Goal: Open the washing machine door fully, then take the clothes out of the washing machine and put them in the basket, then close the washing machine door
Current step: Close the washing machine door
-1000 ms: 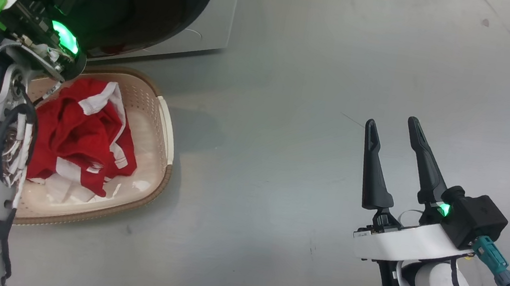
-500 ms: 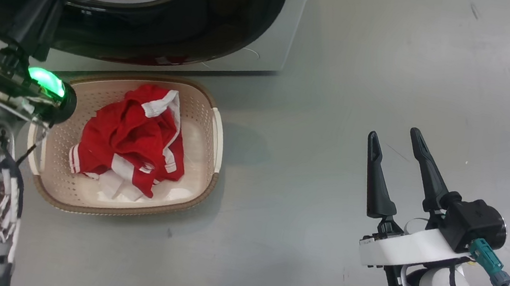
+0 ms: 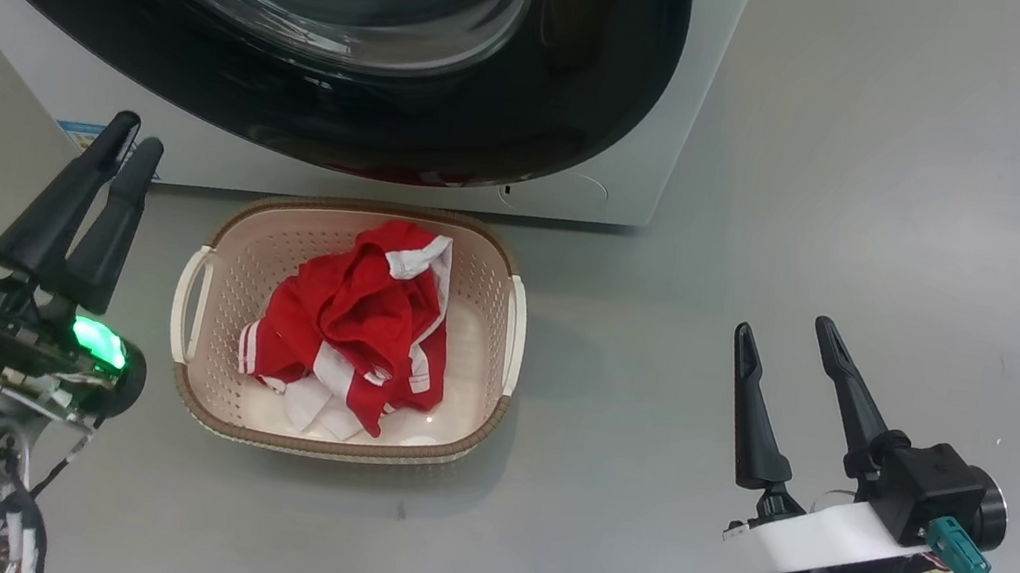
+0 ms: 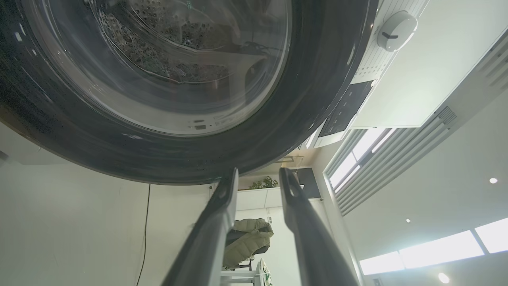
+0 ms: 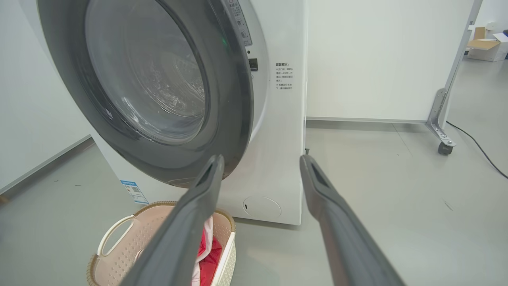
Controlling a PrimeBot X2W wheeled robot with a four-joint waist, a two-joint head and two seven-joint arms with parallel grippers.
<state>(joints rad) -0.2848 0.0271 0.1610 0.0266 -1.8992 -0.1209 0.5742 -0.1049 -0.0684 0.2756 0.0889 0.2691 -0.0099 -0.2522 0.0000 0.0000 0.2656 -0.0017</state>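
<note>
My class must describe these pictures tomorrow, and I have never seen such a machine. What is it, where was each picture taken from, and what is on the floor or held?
It is a wheeled robot with two arms, each ending in a gripper of two long dark fingers. One picture looks down from its head: the left gripper at lower left, the right gripper at lower right. The other two come from cameras on the wrists, looking along the fingers. On the grey floor, a cream perforated basket stands before a white front-loading washing machine with a round black-rimmed glass door. Red-and-white clothes lie in the basket. Both grippers are open and hold nothing.
</note>
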